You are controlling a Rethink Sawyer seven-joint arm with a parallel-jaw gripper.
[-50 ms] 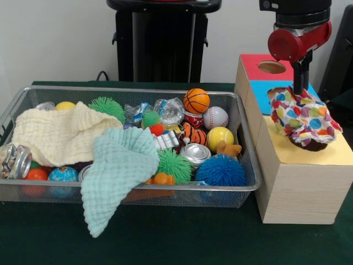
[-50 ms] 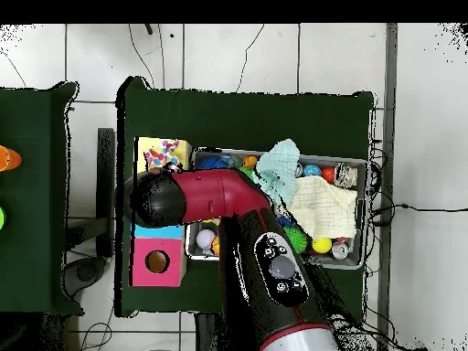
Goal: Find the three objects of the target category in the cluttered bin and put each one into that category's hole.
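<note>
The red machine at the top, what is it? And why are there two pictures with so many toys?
That red machine is a robot arm. At its end is a gripper, a kind of hand. It hangs over a wooden box with holes in its coloured top, and a spotted cloth dangles under it above the yellow part. I can see its fingers, and they are squeezing the cloth.

One picture looks across the table. The other looks straight down from above, so the arm covers much of it.

The wire bin on the green table holds balls such as a little basketball, spiky balls, cans, a cream cloth and a mint cloth.
</note>
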